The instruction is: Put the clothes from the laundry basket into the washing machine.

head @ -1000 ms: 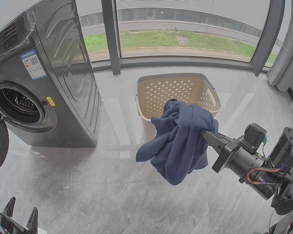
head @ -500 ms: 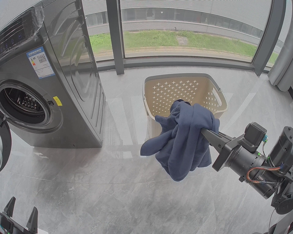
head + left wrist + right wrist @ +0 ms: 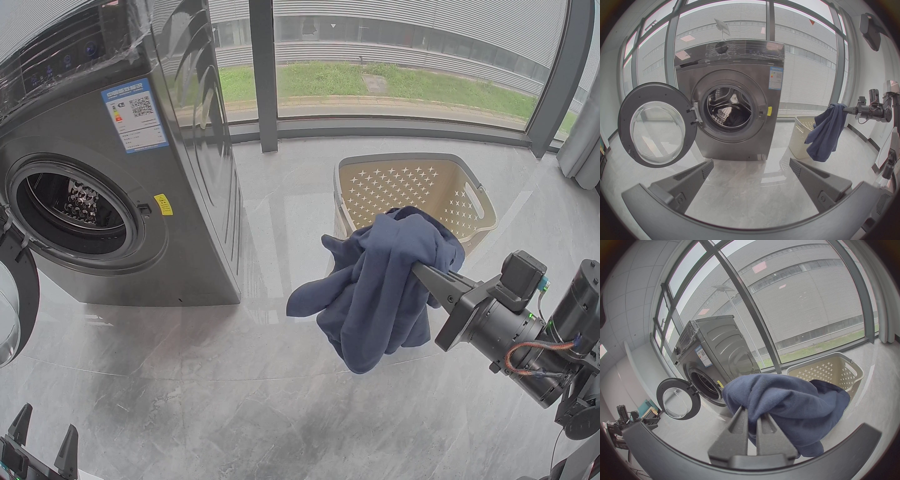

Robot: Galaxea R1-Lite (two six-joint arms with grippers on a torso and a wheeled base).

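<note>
A navy blue garment point(image 3: 375, 281) hangs in the air in front of the beige star-holed laundry basket point(image 3: 406, 157), with my right gripper point(image 3: 422, 272) shut on its upper fold. In the right wrist view the fingers point(image 3: 740, 424) pinch the cloth point(image 3: 787, 399). To the left stands the grey washing machine point(image 3: 187, 156), its round door point(image 3: 654, 125) swung wide and its drum point(image 3: 729, 109) holding something dark. My left gripper point(image 3: 47, 422) is low at the near left, open and holding nothing, and faces the washer point(image 3: 731, 62) from a distance.
Glossy grey floor tiles point(image 3: 219, 387) spread between me, the washer and the basket. Floor-to-ceiling windows with a dark pillar point(image 3: 264, 75) run behind them. A pale curtain point(image 3: 581, 144) hangs at the far right.
The whole head view has shifted: washer and basket now sit farther right in it, so the camera has turned left. The garment stays held in my right gripper.
</note>
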